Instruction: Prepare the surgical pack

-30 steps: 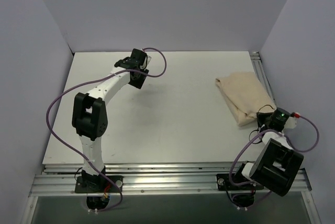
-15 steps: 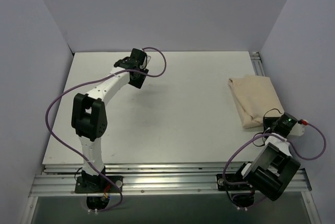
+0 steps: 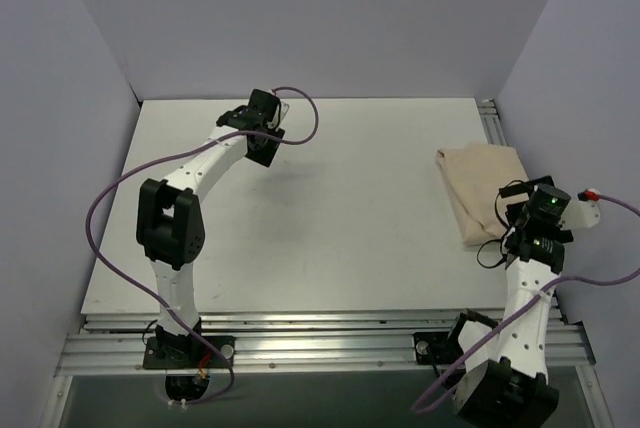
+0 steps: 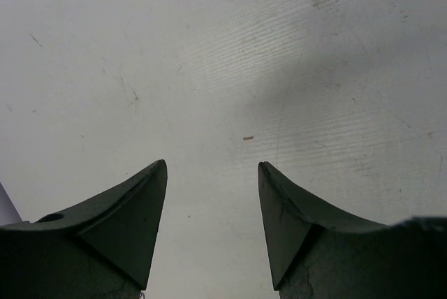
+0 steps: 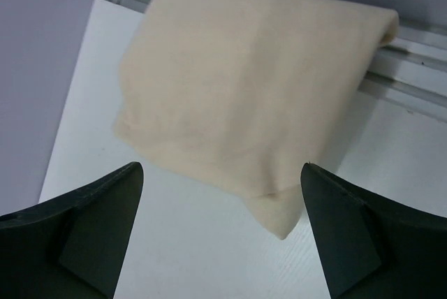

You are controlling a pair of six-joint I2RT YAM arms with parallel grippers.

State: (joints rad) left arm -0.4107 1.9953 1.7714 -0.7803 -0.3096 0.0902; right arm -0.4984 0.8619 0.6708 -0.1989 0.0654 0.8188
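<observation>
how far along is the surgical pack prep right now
Looks done: the tan cloth bundle lies folded at the right edge of the table. In hand: nothing. The right end effector hovers open just short of the bundle, and the left end effector is open over the table's far left. Left: unclear, since no tray, forceps or gauze show; they may be wrapped inside.
</observation>
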